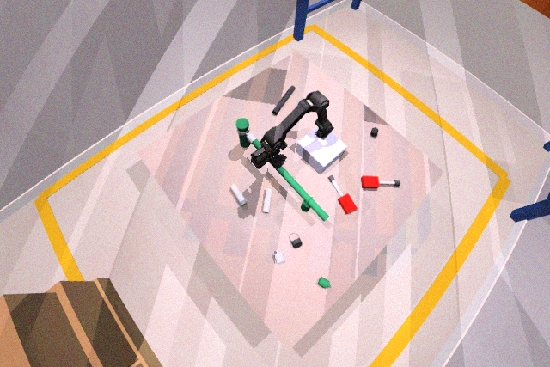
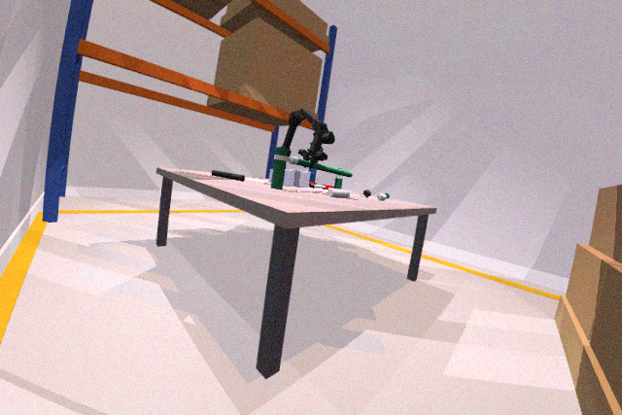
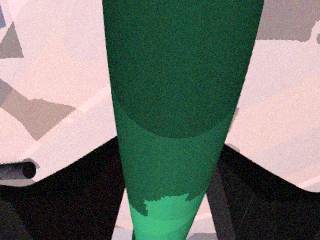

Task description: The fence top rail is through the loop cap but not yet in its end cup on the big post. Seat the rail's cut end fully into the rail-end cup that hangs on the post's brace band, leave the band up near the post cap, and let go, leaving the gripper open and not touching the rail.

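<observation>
The green top rail (image 1: 295,184) (image 2: 331,169) (image 3: 175,75) slopes slightly, its far part passing through the loop cap on the short green post (image 1: 305,205) (image 2: 338,183). My gripper (image 1: 274,159) (image 2: 312,163) (image 3: 165,140) is shut on the rail, nearer the big post's side. The big green post (image 1: 244,139) (image 2: 277,175) stands upright, with a pale brace band (image 2: 281,157) up near its cap. The pale rail-end cup (image 1: 251,137) (image 2: 293,160) hangs on the band, facing the rail. The rail's cut end meets or enters the cup; how deep is hidden.
A pale box (image 1: 326,157) sits by the arm's base. A black bar (image 1: 284,100) (image 2: 228,175) lies behind. White tubes (image 1: 238,195) (image 1: 266,200) and red-ended tools (image 1: 369,182) (image 1: 347,204) lie on either side of the rail. Small fittings lie beyond its far end.
</observation>
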Robot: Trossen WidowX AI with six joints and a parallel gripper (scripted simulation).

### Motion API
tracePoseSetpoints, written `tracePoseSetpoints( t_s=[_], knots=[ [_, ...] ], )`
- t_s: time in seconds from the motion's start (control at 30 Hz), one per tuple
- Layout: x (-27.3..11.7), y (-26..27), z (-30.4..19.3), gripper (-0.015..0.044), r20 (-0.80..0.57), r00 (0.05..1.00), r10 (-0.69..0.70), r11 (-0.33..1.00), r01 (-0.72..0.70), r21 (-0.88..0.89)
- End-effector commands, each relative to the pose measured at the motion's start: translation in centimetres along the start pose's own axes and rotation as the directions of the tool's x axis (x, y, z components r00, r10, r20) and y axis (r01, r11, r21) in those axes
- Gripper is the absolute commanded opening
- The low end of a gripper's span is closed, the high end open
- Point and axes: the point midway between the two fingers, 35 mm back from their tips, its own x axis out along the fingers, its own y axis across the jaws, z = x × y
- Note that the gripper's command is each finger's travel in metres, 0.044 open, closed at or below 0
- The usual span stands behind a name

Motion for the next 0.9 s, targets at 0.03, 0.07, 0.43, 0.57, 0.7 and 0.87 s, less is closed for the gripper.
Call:
tracePoseSetpoints(
  t_s=[0.03, 0.07, 0.43, 0.57, 0.7, 0.87],
  knots=[
    [0.2, 0.0, -1.0, 0.0, -0.016, 1.0, -0.005, 1.0, 0.006, 0.016],
    [0.2, 0.1, -1.1, 0.0, -0.016, 1.0, -0.005, 1.0, 0.006, 0.016],
    [0.5, 0.4, -1.5, 0.0, -0.017, 1.0, -0.005, 1.0, 0.005, 0.016],
    [0.3, 0.2, -0.3, 0.0, 0.01, 1.0, -0.01, 1.0, 0.01, 0.002],
    [0.3, 0.2, -0.3, 0.0, 0.01, 1.0, -0.01, 1.0, 0.01, 0.002],
    [0.3, 0.2, -0.3, 0.0053, 0.01, 1.0, -0.01, 1.0, 0.01, 0.002]
  ],
)
